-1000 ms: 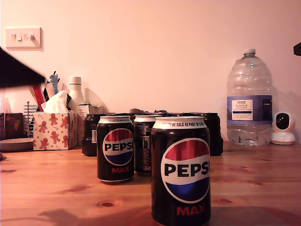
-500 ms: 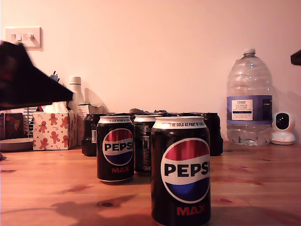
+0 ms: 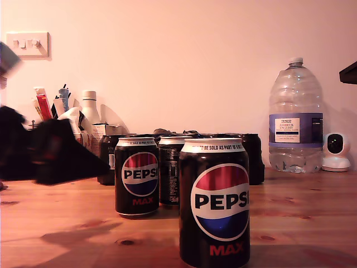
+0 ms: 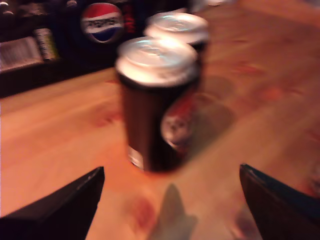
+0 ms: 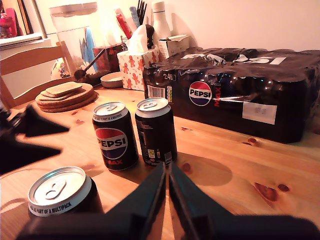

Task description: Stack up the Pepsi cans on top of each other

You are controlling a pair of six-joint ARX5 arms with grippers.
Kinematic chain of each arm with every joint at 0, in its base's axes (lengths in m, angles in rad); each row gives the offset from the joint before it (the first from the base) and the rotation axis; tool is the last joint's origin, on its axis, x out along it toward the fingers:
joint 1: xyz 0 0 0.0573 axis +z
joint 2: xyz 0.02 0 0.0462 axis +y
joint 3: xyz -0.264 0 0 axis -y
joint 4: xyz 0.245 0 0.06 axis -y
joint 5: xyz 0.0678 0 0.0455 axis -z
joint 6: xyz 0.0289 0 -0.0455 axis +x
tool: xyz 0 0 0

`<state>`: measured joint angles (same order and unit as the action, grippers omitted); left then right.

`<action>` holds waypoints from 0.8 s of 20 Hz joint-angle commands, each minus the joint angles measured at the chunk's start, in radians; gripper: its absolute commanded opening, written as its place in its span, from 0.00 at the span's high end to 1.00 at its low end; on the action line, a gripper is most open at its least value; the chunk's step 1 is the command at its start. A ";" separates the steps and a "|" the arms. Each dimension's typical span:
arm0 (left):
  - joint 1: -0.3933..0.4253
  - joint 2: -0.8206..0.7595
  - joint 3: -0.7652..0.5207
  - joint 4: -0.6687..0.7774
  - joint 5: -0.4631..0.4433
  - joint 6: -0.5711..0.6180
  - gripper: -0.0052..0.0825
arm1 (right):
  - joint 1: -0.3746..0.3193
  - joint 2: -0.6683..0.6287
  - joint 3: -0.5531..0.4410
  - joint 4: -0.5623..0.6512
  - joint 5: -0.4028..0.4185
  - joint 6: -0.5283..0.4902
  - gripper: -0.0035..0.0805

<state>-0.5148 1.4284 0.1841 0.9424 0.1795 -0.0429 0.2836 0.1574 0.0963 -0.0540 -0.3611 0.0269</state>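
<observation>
Exterior view first: a black Pepsi Max can with a silver rim stands front and centre, black PEPSI across the globe logo, red MAX below. A second black Pepsi Max can stands behind it toward the exterior view's left. A third black can sits just behind that, its logo turned away. All three stand upright and unstacked on the knotty wooden tabletop. Behind them is a shrink-wrapped black multipack. At the exterior view's right stands a large clear plastic water bottle with a blue label headed TESCO. A white light switch sits on the pale wall. My first end effector, a dark blur, hangs low at the exterior view's left, near the second can.

First wrist view: its jaws are spread wide and empty, with that can ahead between them.

Second wrist view: my second end effector has its fingers pressed together, gripping nothing. The nearest rim reads "AS PART OF A MULTIPACK". A gingerbread-print tissue box sits beyond.
</observation>
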 commanded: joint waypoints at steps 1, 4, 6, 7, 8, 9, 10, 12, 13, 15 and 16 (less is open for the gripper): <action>-0.003 0.006 0.013 0.005 0.003 -0.005 0.05 | 0.004 0.010 -0.016 0.004 -0.003 0.002 0.97; -0.007 0.006 0.024 0.008 0.003 -0.016 0.05 | 0.004 0.010 -0.016 0.003 0.002 0.002 0.97; -0.007 0.013 0.041 0.002 -0.031 -0.071 0.04 | 0.004 0.010 -0.016 0.003 0.005 0.002 0.97; -0.008 0.020 0.054 -0.010 -0.048 -0.100 0.04 | 0.004 0.010 -0.016 0.003 0.004 0.001 0.97; -0.013 0.032 0.066 -0.016 -0.058 -0.114 0.04 | 0.004 0.010 -0.016 0.004 0.005 0.001 0.97; -0.016 0.049 0.077 -0.016 -0.059 -0.114 0.04 | 0.004 0.010 -0.016 0.004 0.005 -0.001 0.97; -0.019 0.071 0.089 -0.006 -0.057 -0.107 0.04 | 0.004 0.010 -0.016 0.004 0.005 -0.001 0.97; -0.031 0.127 0.113 0.019 -0.042 -0.083 0.05 | 0.004 0.010 -0.016 0.004 0.005 -0.001 0.97; -0.037 0.158 0.126 0.031 -0.037 -0.059 0.05 | 0.004 0.010 -0.016 0.004 0.005 -0.001 0.97; -0.038 0.221 0.158 0.047 -0.037 -0.026 0.05 | 0.004 0.010 -0.016 0.004 0.005 -0.001 0.97; -0.038 0.249 0.174 0.066 -0.035 -0.009 0.05 | 0.004 0.010 -0.016 0.004 0.005 -0.001 0.97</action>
<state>-0.5503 1.6592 0.3454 0.9863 0.1402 -0.0669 0.2836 0.1577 0.0963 -0.0544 -0.3573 0.0257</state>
